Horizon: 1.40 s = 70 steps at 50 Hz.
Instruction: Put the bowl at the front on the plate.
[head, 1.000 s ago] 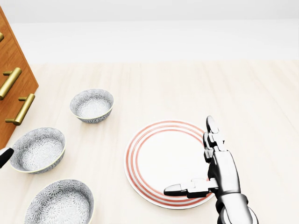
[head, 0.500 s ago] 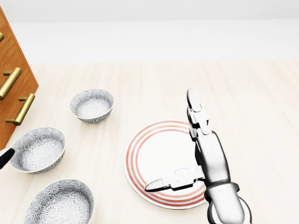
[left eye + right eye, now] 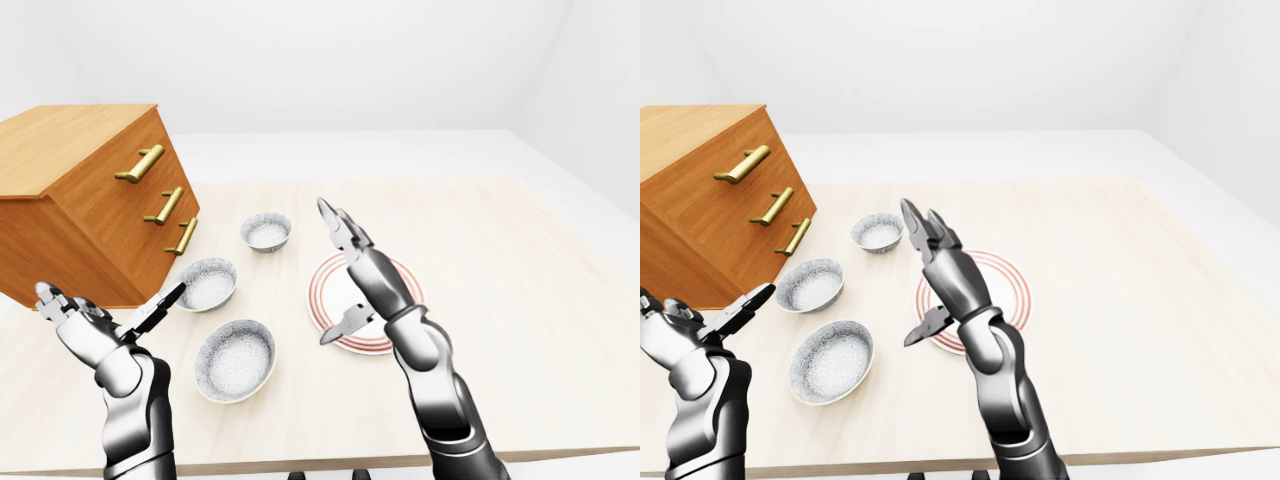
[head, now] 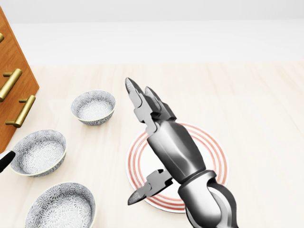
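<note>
Head view: right hand [image 4: 156, 142] hovered above plate [image 4: 216, 156].
Right fingers [image 4: 135, 99]: spread, empty.
Left hand [image 3: 95, 325]: raised, fingers spread, empty.

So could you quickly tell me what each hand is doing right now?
Left hand: open, empty.
Right hand: open, empty, over the plate.

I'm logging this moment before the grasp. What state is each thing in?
Near bowl: upright, empty, on the table, untouched.
Middle bowl: upright, empty.
Far bowl: upright, empty.
Plate: flat on the table, nothing on it, partly behind the right arm.
Drawers: all shut.
Right hand: open, empty, over the plate.
Left hand: open, empty.
</note>
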Tool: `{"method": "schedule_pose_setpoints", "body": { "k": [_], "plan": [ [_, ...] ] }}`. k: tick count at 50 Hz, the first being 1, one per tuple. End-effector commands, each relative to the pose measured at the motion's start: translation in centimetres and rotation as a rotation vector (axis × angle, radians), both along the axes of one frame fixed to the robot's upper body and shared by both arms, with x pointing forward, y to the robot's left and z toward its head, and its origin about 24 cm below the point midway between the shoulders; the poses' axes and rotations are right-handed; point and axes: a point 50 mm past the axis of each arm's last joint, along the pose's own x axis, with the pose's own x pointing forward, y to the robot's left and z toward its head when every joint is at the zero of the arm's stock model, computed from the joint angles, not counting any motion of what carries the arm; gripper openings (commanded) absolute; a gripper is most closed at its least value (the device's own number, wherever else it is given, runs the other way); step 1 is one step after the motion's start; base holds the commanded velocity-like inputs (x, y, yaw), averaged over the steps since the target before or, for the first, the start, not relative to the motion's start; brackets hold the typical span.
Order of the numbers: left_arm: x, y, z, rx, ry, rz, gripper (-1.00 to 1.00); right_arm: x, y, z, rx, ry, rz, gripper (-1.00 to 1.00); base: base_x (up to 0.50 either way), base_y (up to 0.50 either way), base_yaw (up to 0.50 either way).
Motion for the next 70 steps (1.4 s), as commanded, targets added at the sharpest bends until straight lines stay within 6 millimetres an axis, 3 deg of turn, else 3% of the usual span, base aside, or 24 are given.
{"method": "schedule_pose_setpoints", "body": {
  "k": [1,6,14,19,26,40,60,64,70],
  "plan": [
    [0.0,0.0,0.0,-0.005,0.001,0.0,1.0,0.6,1.2,-0.3,-0.373,-0.012,-0.024,1.0,0.0,0.0,0.0],
    [-0.1,0.0,0.3,-0.027,-0.019,-0.004,1.0,0.9,1.4,-1.0,-0.579,0.035,-0.065,1.0,0.0,0.0,0.0],
    [-0.1,0.0,0.3,-0.014,-0.012,-0.002,1.0,1.3,0.0,-1.6,-0.729,0.105,-0.151,1.0,0.0,0.0,0.0],
    [0.0,0.0,0.2,-0.017,-0.007,-0.003,1.0,0.9,0.1,-0.9,-0.81,0.09,-0.193,1.0,0.0,0.0,0.0],
    [0.0,0.0,0.1,-0.015,-0.002,-0.004,1.0,0.3,1.1,0.3,-0.828,0.029,-0.232,1.0,0.0,0.0,0.0],
    [0.0,0.0,0.2,-0.014,-0.005,-0.004,1.0,-0.4,1.9,-0.9,-0.861,0.066,-0.21,1.0,0.0,0.0,0.0],
    [0.0,0.0,0.2,-0.013,-0.007,-0.003,1.0,-0.3,1.8,-0.9,-0.862,0.065,-0.215,1.0,0.0,0.0,0.0],
    [0.0,0.0,0.2,-0.012,-0.007,-0.004,1.0,-0.2,2.8,-2.0,-0.892,0.094,-0.162,1.0,0.0,0.0,0.0],
    [-0.1,0.1,0.4,-0.016,-0.019,-0.004,1.0,-0.3,4.5,-2.1,-0.89,0.085,-0.111,1.0,0.0,0.0,0.0]
  ]
}}
